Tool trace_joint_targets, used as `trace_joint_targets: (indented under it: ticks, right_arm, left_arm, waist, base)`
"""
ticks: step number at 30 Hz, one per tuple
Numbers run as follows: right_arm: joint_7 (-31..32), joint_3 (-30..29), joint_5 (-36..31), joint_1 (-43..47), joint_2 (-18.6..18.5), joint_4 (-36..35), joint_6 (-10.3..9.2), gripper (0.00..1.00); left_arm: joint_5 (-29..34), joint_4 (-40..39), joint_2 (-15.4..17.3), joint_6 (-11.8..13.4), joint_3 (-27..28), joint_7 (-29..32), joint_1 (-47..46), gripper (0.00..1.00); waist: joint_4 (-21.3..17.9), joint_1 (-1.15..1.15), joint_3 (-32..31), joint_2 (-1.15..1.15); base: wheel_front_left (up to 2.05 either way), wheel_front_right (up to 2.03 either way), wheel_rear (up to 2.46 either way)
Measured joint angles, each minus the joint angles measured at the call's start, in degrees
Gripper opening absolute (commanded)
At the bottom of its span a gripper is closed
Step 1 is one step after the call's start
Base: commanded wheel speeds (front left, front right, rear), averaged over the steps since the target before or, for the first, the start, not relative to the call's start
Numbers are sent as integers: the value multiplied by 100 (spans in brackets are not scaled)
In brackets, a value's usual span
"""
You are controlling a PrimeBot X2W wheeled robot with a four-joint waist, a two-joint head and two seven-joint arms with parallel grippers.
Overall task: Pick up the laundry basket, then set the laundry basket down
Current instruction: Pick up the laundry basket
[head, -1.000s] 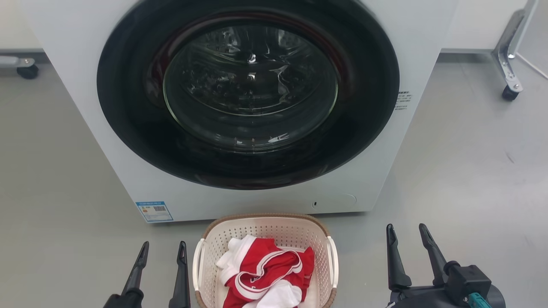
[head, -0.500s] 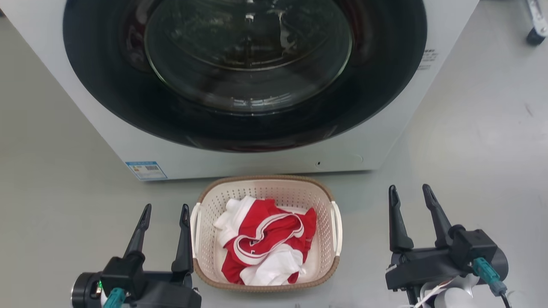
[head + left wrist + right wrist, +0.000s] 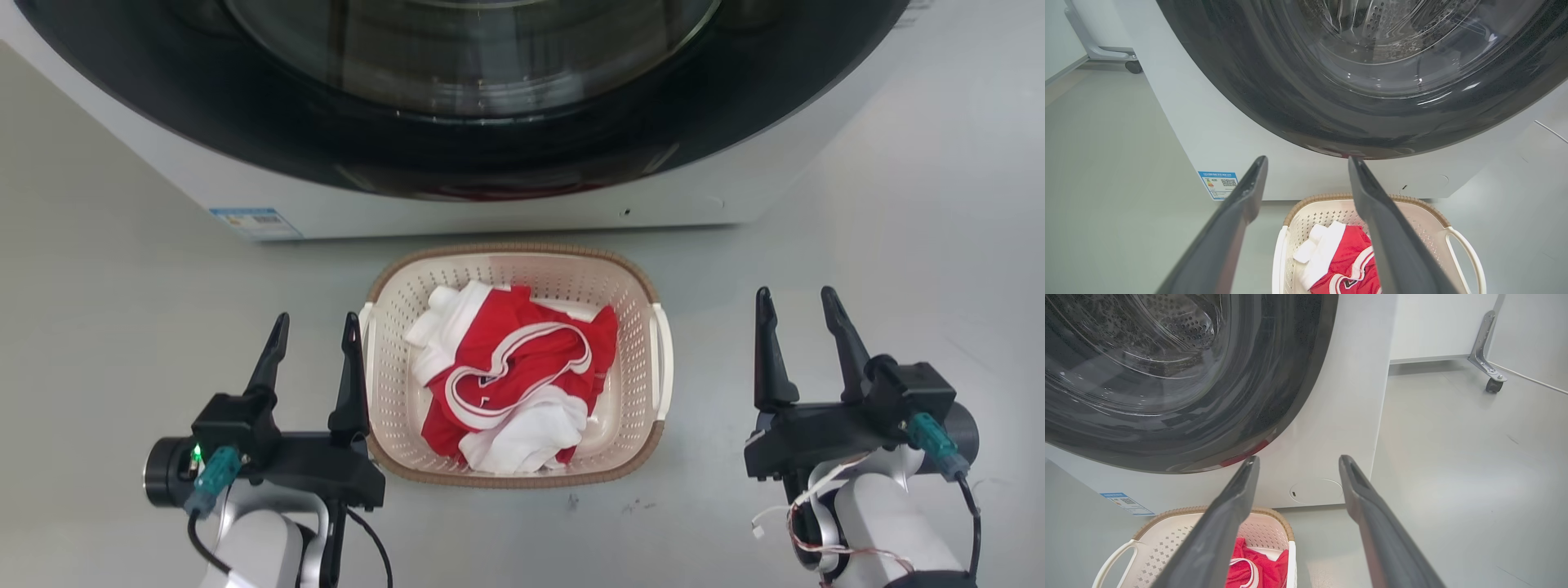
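Item 1, our left gripper (image 3: 317,320): fingers stood spread, nothing between them; inner finger lay just beside basket's left handle (image 3: 1278,261), and we could not tell whether they touched.

Item 2, laundry basket (image 3: 510,247): sat on grey floor (image 3: 106,310) between our two grippers, just before white washing machine (image 3: 522,215); red-and-white garment (image 3: 514,367) lay bundled inside.

Item 3, our right gripper (image 3: 796,296): fingers stood spread and empty, near right handle (image 3: 665,359) but apart from it.

We noted blue label (image 3: 255,221) at machine's lower left corner.
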Motion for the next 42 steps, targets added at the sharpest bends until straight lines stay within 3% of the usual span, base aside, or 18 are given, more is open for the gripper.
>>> trace_joint_targets:
  ticks: [25,42]
  right_arm:
    - [-14,-38,-122,-1684,-77,1246,52,100]
    - [-15,169,-115,-2141,-81,1979,123,100]
  left_arm:
    - [-92,1748,-112,-155,-192,36,-1957,100]
    - [-94,2794,-137,-255,-355,3,-2543,100]
  waist:
    - [321,0,2093,0]
    - [447,0,2790,0]
  base:
    - [0,0,0]
    - [0,0,0]
